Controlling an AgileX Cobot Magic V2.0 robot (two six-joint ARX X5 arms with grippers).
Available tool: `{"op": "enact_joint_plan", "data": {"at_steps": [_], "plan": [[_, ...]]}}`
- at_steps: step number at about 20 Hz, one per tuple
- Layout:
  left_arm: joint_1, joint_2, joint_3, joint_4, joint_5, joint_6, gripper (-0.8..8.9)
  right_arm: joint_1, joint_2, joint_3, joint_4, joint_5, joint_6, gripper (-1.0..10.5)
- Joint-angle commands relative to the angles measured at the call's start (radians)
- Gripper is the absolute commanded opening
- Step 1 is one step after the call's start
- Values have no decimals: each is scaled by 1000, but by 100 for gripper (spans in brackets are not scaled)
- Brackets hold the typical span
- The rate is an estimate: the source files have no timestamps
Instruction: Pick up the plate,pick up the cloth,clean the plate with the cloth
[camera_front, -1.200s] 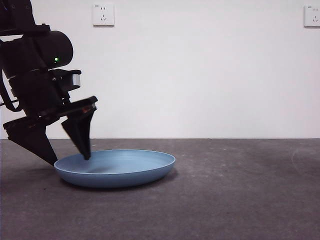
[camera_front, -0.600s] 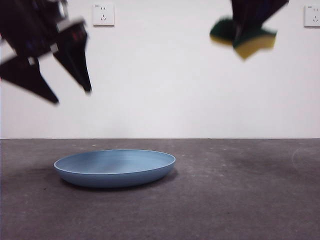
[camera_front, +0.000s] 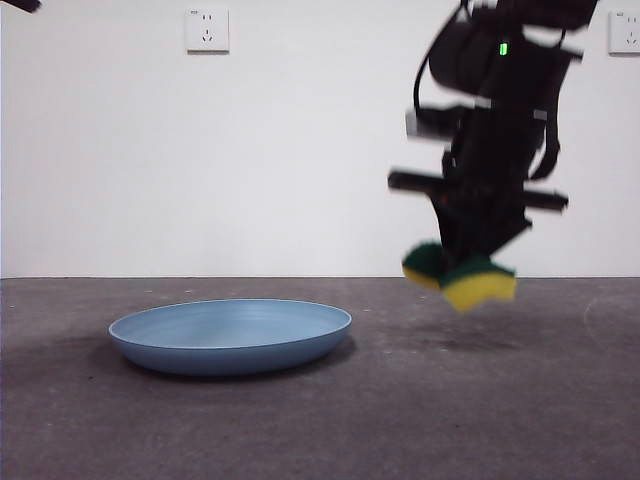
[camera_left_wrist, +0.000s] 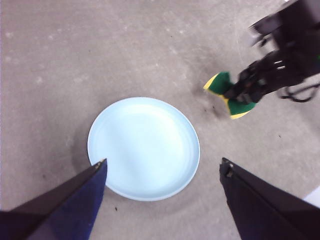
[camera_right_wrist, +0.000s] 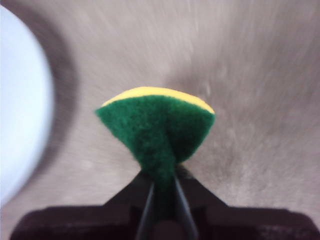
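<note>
1. Gripping the cloth (camera_front: 462, 278) tightly, the right pincer (camera_front: 470, 262) hangs above the table (camera_front: 500, 400), at 3 o'clock from the plate (camera_front: 230, 335).
2. Left pincer (camera_left_wrist: 162, 172) is open, high above the plate, holding nothing.
3. Risk: with nobody holding the plate, wiping may push it away.

The left tool (camera_left_wrist: 162, 172) is rising clear of the plate (camera_front: 231, 335) while the right tool (camera_front: 462, 268) is descending with the sponge (camera_front: 460, 277).

A plain white wall (camera_front: 300, 150) rises behind the dark grey, speckled tabletop (camera_front: 450, 400). Two white power sockets (camera_front: 207, 30) sit high up, well apart.
</note>
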Motion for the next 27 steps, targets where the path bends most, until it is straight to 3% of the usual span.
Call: {"op": "enact_joint_plan", "data": {"at_steps": [1, 4, 8, 11, 16, 22, 26, 27], "plan": [[-2, -2, -8, -19, 0, -5, 377, -5, 59, -7, 3, -4, 7, -16], [-2, -2, -8, -40, -1, -5, 377, -4, 90, -7, -2, -4, 7, 96], [-2, -2, -8, -40, -2, -5, 377, -3, 90, -7, -8, -4, 25, 480], [-2, -1, -8, -40, -2, -5, 377, -3, 90, -7, -13, -3, 25, 517], [-2, 2, -8, -37, -3, -1, 377, -3, 61, -6, -28, -3, 25, 505], [-2, 35, -8, 9, -64, 5, 335, -2, -135, -6, -115, -3, 30, 480], [-2, 77, -8, 29, -98, 55, -19, -3, -315, -6, -207, -3, 32, 30], [-2, 84, -8, 39, -114, 59, -9, -2, -360, -6, -217, -3, 32, -19]]}}
